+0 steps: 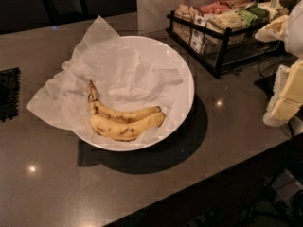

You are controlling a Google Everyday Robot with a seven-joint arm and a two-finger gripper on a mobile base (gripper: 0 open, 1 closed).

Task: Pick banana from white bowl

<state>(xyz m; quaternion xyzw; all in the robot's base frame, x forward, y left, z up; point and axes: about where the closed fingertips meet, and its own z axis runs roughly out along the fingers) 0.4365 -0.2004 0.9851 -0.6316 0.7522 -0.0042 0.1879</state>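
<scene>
The white bowl (182, 67) stands on the dark counter, lined with crumpled white paper (109, 70). Two bananas lie together at its front. The banana (124, 116) is the slimmer, upper one, with brown blotches and a long dark-tipped stem pointing up and left. A plumper, cleaner banana (125, 129) lies against it on the near side. My gripper (287, 96), white and cream, hangs at the right edge of the camera view. It is well to the right of the bowl, apart from it and holding nothing that I can see.
A black wire basket (222, 56) with packaged snacks stands at the back right, close to the gripper. A black mat (8, 93) lies at the left edge. The counter's front edge (189, 186) runs diagonally below the bowl.
</scene>
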